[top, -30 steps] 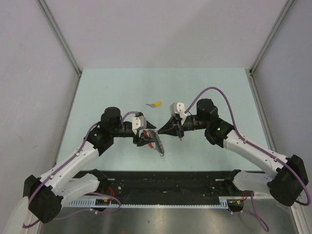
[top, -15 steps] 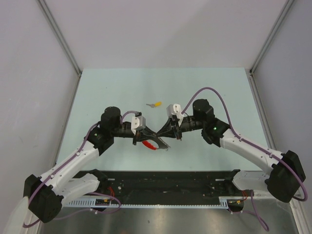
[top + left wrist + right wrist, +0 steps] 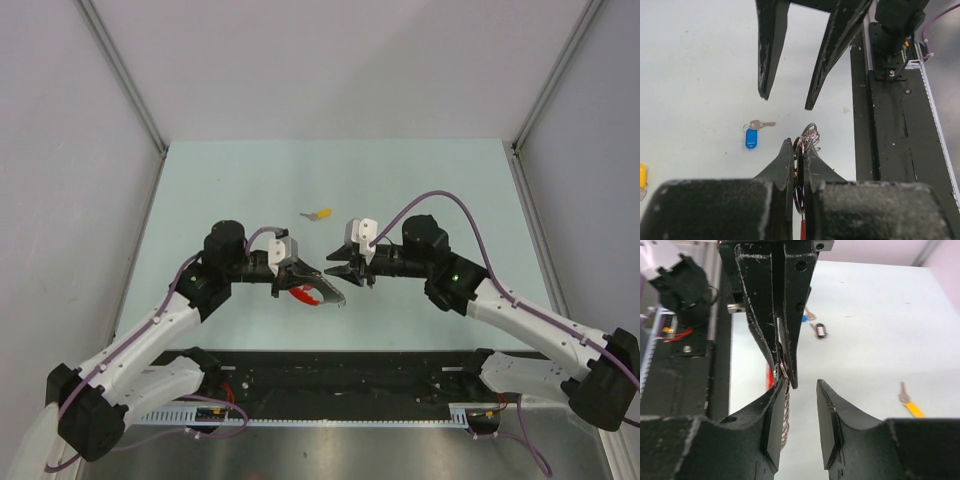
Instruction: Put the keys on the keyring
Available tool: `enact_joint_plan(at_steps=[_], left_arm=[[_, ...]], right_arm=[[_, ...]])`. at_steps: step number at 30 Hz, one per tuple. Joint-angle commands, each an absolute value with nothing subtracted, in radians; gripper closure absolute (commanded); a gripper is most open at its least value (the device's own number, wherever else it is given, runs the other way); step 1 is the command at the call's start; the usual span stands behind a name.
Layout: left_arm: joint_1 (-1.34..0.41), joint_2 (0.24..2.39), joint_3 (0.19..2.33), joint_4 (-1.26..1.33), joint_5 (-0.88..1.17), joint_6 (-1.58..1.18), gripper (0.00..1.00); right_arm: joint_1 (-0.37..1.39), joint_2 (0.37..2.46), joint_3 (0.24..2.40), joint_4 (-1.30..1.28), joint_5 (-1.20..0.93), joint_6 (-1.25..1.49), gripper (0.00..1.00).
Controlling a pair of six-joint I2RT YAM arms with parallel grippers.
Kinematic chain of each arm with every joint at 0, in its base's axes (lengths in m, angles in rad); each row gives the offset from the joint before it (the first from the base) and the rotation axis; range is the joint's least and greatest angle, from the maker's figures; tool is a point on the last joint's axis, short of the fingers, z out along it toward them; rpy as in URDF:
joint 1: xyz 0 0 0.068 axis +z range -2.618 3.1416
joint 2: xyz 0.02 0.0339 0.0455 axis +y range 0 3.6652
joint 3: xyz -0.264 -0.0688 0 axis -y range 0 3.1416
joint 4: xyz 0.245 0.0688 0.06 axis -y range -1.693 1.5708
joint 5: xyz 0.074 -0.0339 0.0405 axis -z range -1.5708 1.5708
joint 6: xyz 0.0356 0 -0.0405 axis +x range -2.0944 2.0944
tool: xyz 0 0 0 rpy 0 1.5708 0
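No legible text, no labels, brands or numbers anywhere

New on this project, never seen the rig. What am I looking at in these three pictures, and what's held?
It's a two-armed robot, and each arm ends in a two-finger gripper. The wide picture looks down from above and behind the arms. The other two come from a camera on each wrist. The left gripper is shut on the keyring, a bunch of metal rings with a red tag. The right gripper faces it, jaws open and empty. On the pale table lie a blue-capped key, a yellow-capped key and a small black tag.
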State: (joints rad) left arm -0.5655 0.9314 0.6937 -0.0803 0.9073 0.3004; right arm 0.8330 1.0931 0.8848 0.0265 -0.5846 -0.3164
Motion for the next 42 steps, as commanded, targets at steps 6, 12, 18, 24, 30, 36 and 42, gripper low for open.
enact_joint_plan(at_steps=[6, 12, 18, 24, 30, 36, 42], left_arm=[[-0.569, 0.888, 0.718, -0.098, 0.767, 0.273, 1.00], [-0.569, 0.884, 0.718, -0.101, 0.738, 0.259, 1.00], [-0.569, 0.876, 0.716, -0.106, 0.726, 0.256, 1.00], [-0.569, 0.874, 0.716, -0.107, 0.712, 0.255, 1.00], [-0.569, 0.874, 0.716, -0.107, 0.692, 0.250, 1.00], [-0.569, 0.874, 0.718, -0.100, 0.663, 0.215, 1.00], [-0.569, 0.882, 0.718, -0.083, 0.649, 0.181, 1.00]], right_arm=[[1.008, 1.057, 0.913, -0.051, -0.206, -0.429, 0.64], [1.077, 1.098, 0.930, -0.046, -0.106, -0.457, 0.64], [1.129, 1.126, 0.931, 0.041, -0.009, -0.483, 0.66], [1.153, 1.144, 0.930, 0.078, 0.038, -0.495, 0.66], [1.177, 1.147, 0.930, 0.098, 0.127, -0.511, 0.67], [1.201, 1.160, 0.914, 0.146, 0.196, -0.526, 0.67], [1.219, 1.189, 0.902, 0.187, 0.244, -0.552, 0.67]])
